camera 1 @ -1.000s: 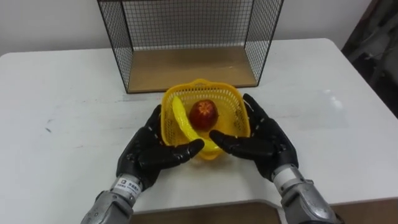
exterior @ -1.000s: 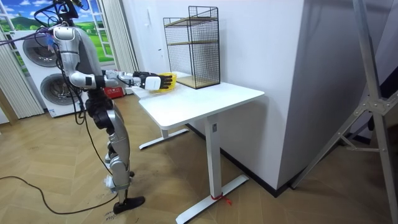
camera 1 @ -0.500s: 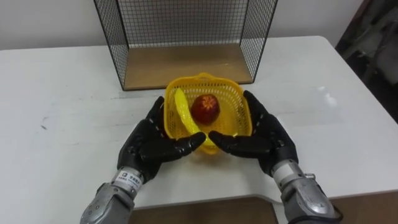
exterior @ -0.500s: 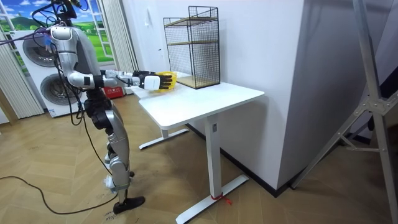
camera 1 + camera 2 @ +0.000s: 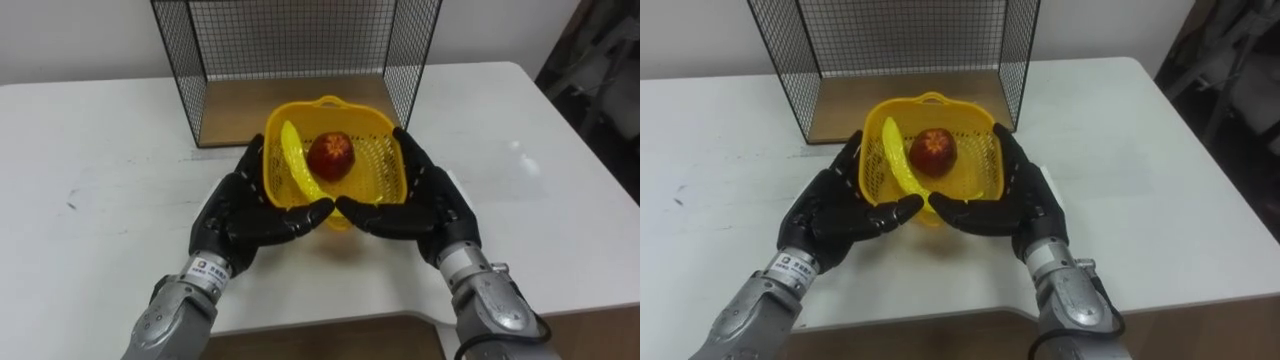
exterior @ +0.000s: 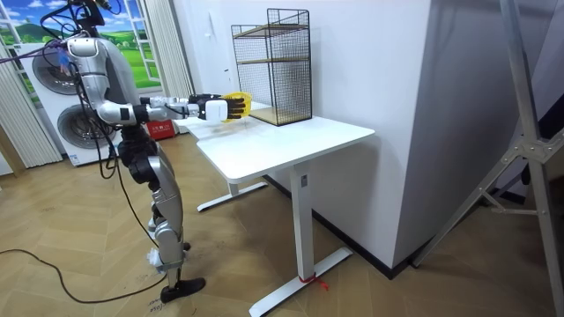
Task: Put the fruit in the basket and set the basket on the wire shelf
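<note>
A yellow plastic basket (image 5: 330, 102) holds a banana (image 5: 293, 172) and a red apple (image 5: 330, 156). My left hand (image 5: 240, 215) and right hand (image 5: 425, 205) press against its two sides, fingers straight along the walls and thumbs meeting below its near edge. The basket is held above the white table (image 5: 90, 200), just in front of the black wire shelf (image 5: 180, 60) with its wooden base (image 5: 230, 110). In the room view the robot stands at the table's long side with both arms stretched out level, the basket (image 6: 236, 99) close to the shelf (image 6: 273, 66).
The wire shelf stands at the table's far edge against the wall, with a second wooden level higher up (image 6: 264, 60). Bare tabletop lies on both sides of the hands. Washing machines (image 6: 53, 97) stand behind the robot.
Both hands have raised the basket a little higher above the table. The arms now sit higher in the room view.
</note>
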{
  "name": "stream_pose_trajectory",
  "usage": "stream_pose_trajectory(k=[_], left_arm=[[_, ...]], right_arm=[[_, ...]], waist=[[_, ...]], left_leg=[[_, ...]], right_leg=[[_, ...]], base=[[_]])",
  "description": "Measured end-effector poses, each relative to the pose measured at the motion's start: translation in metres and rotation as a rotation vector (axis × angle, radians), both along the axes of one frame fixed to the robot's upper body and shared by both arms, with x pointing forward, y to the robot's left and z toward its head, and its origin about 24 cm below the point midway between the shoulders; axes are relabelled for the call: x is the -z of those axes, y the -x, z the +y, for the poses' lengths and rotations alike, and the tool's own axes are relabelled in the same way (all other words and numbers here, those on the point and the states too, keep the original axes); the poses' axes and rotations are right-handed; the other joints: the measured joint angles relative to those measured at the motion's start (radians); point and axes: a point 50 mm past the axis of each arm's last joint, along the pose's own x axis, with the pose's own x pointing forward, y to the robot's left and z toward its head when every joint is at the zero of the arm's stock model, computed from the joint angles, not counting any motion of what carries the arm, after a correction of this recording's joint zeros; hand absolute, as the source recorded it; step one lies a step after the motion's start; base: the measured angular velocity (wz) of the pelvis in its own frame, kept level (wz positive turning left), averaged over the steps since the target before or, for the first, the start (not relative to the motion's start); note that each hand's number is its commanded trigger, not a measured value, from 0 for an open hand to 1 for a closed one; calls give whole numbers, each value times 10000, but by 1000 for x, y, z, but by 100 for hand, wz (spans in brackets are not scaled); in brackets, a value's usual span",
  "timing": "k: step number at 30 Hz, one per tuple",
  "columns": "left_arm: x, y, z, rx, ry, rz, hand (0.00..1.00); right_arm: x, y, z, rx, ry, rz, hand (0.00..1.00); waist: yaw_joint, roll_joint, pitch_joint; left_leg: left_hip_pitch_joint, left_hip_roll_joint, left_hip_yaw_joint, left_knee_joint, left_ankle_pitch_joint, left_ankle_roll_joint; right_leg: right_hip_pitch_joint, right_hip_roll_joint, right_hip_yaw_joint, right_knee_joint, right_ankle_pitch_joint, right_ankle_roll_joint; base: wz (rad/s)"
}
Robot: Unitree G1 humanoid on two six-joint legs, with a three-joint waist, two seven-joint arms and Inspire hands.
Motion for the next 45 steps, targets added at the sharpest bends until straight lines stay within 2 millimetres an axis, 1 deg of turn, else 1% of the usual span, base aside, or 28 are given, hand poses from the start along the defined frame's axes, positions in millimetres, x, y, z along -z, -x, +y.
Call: stream_pose_trajectory(k=[4,9,14,20,24,25,26,27,29,30,31,32,33,34,35,36,37,38,39,40,41,42,43,44,45], left_arm=[[0,0,0,-5,18,-7,0],[0,0,-1,-29,69,-14,0],[-1,0,-2,-32,129,-63,0],[-5,-1,-2,-87,160,-251,0],[-9,-2,-1,-142,155,-426,0],[-9,-2,-1,-165,131,-440,0],[-9,-2,0,-201,108,-430,0],[-9,-2,0,-213,98,-427,0],[-9,-2,1,-228,83,-439,0],[-9,-2,2,-228,67,-439,0],[-8,-2,2,-234,77,-399,0],[-7,-2,4,-293,95,-339,0],[-7,-2,4,-315,69,-332,0],[-7,-3,6,-372,25,-371,0],[-7,-3,5,-377,26,-376,0],[-7,-2,5,-368,55,-356,0],[-5,-2,5,-377,65,-289,0],[-3,-2,3,-334,140,-222,0],[-3,-2,2,-291,145,-222,0],[-3,-2,2,-273,164,-242,0],[-2,-2,4,-319,193,-198,0],[-2,-2,4,-345,192,-172,0],[-2,-2,6,-362,155,-177,0],[-3,-3,6,-371,148,-237,0],[-4,-4,6,-341,136,-257,0]], right_arm=[[0,0,0,3,9,-7,0],[-1,0,0,25,0,-36,0],[-7,-2,-1,49,-39,-308,0],[-8,-2,-1,28,-39,-325,0],[-10,-4,-2,32,-105,-393,0],[-9,-4,-2,43,-192,-373,0],[-9,-4,-3,55,-180,-371,0],[-9,-4,-3,52,-180,-370,0],[-10,-4,-3,53,-191,-405,0],[-10,-4,-3,14,-214,-414,0],[-9,-4,-2,-41,-230,-380,0],[-9,-4,0,-86,-270,-352,0],[-9,-4,0,-107,-298,-365,0],[-10,-4,0,-106,-315,-417,0],[-10,-4,-1,-102,-332,-417,0],[-10,-4,0,-104,-362,-413,0],[-10,-4,0,-99,-504,-409,0],[-11,-4,-2,-97,-543,-425,0],[-11,-5,-3,-73,-556,-433,0],[-11,-5,-5,-44,-564,-433,0],[-9,-5,-5,-95,-486,-329,0],[-7,-4,-5,-163,-380,-269,0],[-7,-4,-3,-263,-295,-259,0],[-7,-4,-3,-275,-195,-277,0],[-7,-4,-4,-271,-159,-284,0]], waist=[[8,51,-32],[12,50,-31],[14,28,-18],[22,10,-8],[69,-56,28],[108,-125,69],[158,-219,108],[197,-257,114],[349,-307,103],[410,-326,102],[537,-314,113],[597,-290,123],[622,-281,120],[659,-257,112],[660,-251,112],[652,-230,117],[668,-177,111],[681,-192,107],[682,-169,93],[680,-124,64],[824,-160,75],[859,-179,59],[805,-175,-11],[746,-310,-64],[759,-371,-79]], left_leg=[[25,-1,0,-8,0,0],[63,-1,2,-9,0,0],[84,-1,5,-11,0,0],[42,-2,9,-11,0,0],[-14,-1,8,16,0,0],[-18,8,7,109,-5,-8],[-58,36,5,305,-19,-29],[-101,57,1,451,-36,-55],[-497,240,-59,1424,-241,-174],[-647,280,-112,1801,-286,-174],[-904,402,-253,2550,-359,-163],[-1130,540,-417,3243,-361,-163],[-1213,593,-478,3481,-359,-162],[-1386,711,-603,3845,-360,-162],[-1476,809,-638,4122,-324,-115],[-1576,843,-678,4260,-302,-79],[-1806,837,-912,4454,-349,-47],[-2126,357,-1126,4051,-508,72],[-2363,80,-1147,3745,-527,107],[-2841,-416,-1110,2799,-403,177],[-3097,-779,-1103,2216,398,462],[-3146,-845,-1131,2053,674,498],[-3109,-901,-1144,1996,928,636],[-3026,-960,-1143,1927,1033,689],[-2979,-994,-1173,1901,1103,725]], right_leg=[[-1,1,1,-10,-1,1],[4,0,1,-7,-1,1],[15,0,2,-5,-1,2],[-31,0,7,-6,-16,13],[-116,0,9,78,-45,6],[-131,-2,10,174,-109,-8],[-139,-1,14,258,-150,-38],[-162,1,13,352,-185,-61],[-345,62,-52,840,-407,-185],[-406,70,-50,1053,-511,-222],[-504,138,-55,1318,-636,-325],[-488,243,-35,1496,-744,-441],[-503,295,-28,1603,-810,-511],[-509,409,-18,1750,-944,-632],[-513,506,38,1900,-1067,-723],[-494,549,61,1951,-1115,-763],[-477,529,90,2005,-1151,-841],[-558,452,107,2065,-1212,-936],[-633,397,113,2107,-1249,-967],[-750,326,151,2219,-1311,-910],[-809,201,247,2455,-1467,-849],[-802,191,294,2536,-1537,-809],[-839,213,331,2622,-1639,-640],[-810,206,372,2587,-1686,-579],[-777,198,386,2560,-1689,-585]], base=[[0],[0],[0],[0],[0],[-3],[-5],[-5],[-5],[-17],[-21],[-20],[-12],[-3],[3],[9],[8],[4],[-9],[-35],[-45],[-31],[4],[11],[7]])
